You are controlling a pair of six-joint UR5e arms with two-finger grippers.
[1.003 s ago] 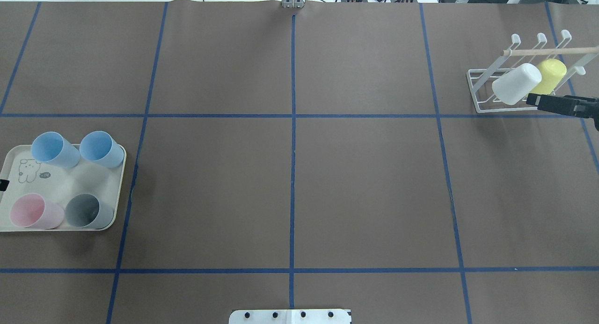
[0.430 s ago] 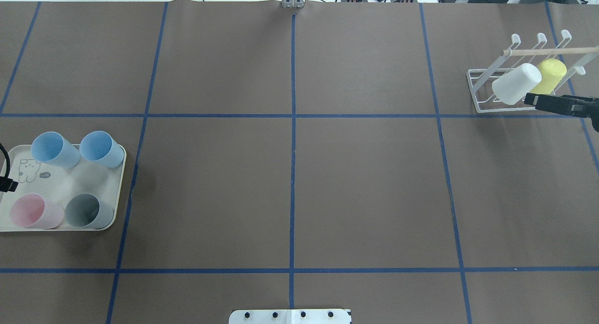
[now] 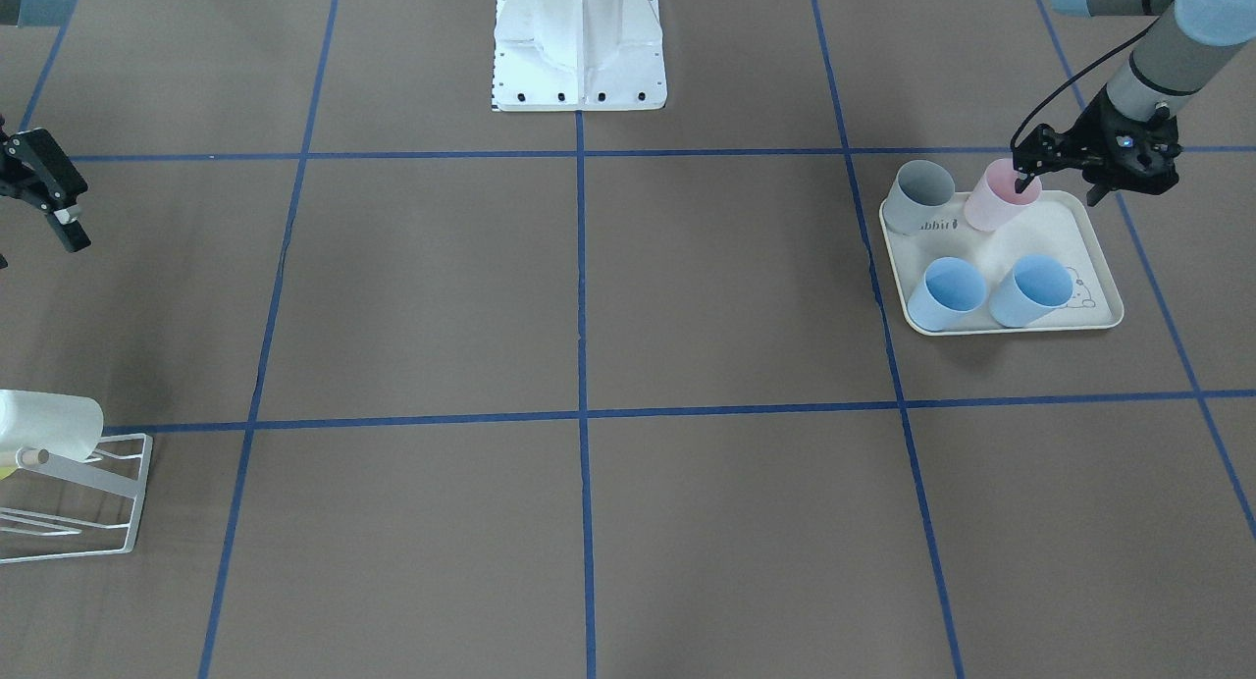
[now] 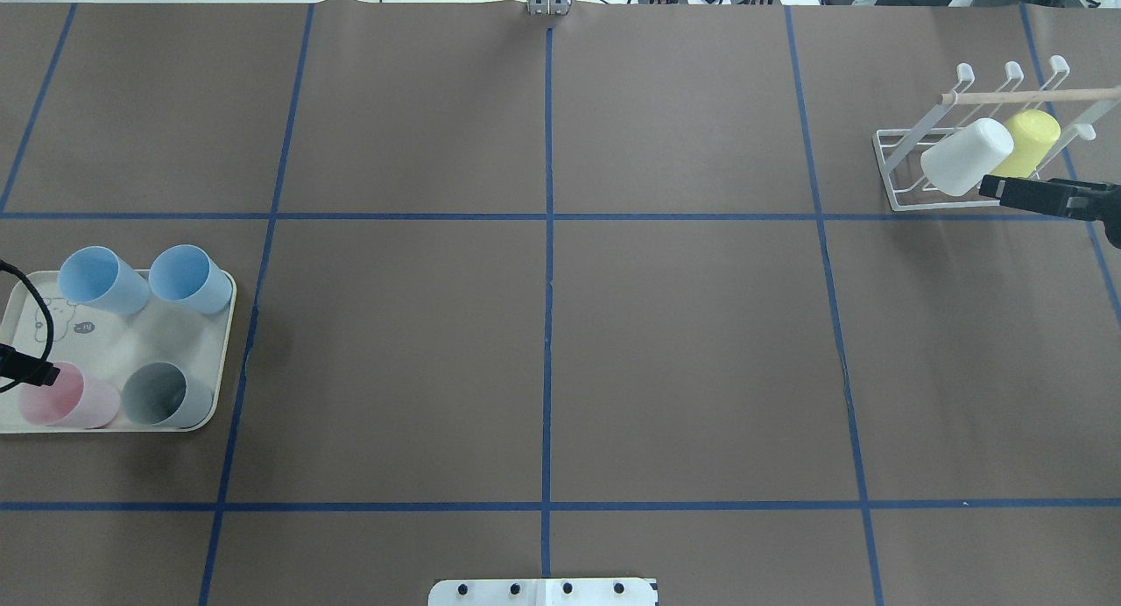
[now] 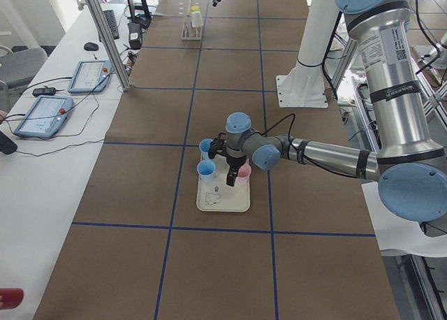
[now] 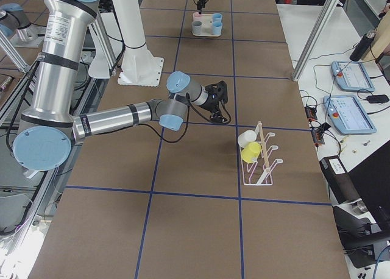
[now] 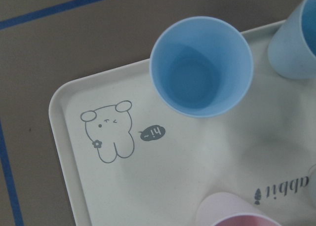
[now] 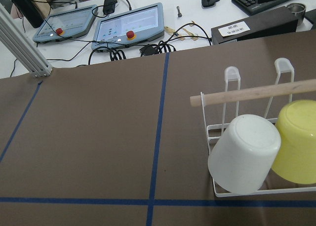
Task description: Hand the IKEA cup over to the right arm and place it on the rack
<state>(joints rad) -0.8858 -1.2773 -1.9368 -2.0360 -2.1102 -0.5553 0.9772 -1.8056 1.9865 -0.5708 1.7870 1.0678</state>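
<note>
The step in hand looks like the first pick-up: the left tool [image 3: 1058,186] hangs over the near corner of the tray [image 3: 1065,235], spread wide and gripping nothing. In the front-facing view one finger sits at the rim of the pink cup [image 3: 993,206] and the other stands clear beside it. That cup seems to be the one to move. It stands upright on the tray, next to a grey cup [image 3: 918,196] and behind two blue cups [image 3: 947,291].

The right tool [image 4: 994,187] waits at the far end of the counter, just beside the rack [image 4: 886,172], which already carries a white cup [image 4: 966,157] and a yellow cup [image 4: 1032,142]. It is spread wide; nothing shows in it.

Next, I judge, the left tool must close on the pink cup's wall and lift it straight up, clear of the grey cup. It should then carry the cup to mid-counter, leaving bare wall for the right tool to take.
</note>
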